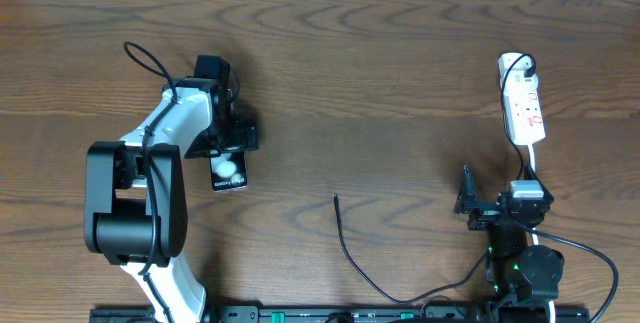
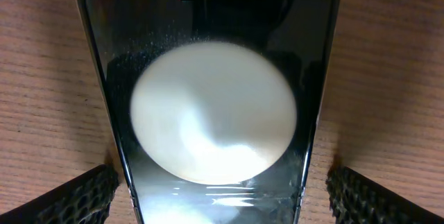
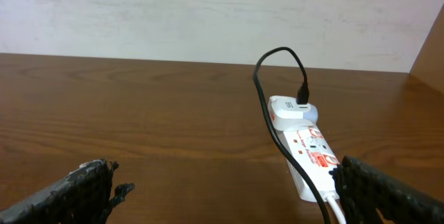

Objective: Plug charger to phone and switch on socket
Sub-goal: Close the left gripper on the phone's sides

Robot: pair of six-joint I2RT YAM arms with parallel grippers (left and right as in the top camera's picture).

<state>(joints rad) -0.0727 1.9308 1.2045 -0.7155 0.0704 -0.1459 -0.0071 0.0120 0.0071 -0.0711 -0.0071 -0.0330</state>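
One phone (image 1: 229, 171), one charger (image 1: 341, 235), one socket (image 1: 523, 108), one table (image 1: 380, 83)

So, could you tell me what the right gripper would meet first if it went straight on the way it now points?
Probably the white wall behind the table; depth is unclear.

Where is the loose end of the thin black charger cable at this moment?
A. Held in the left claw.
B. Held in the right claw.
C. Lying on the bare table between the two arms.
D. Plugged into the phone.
C: the charger's loose end lies alone on the table, apart from the phone, the open left claw and the open right claw.
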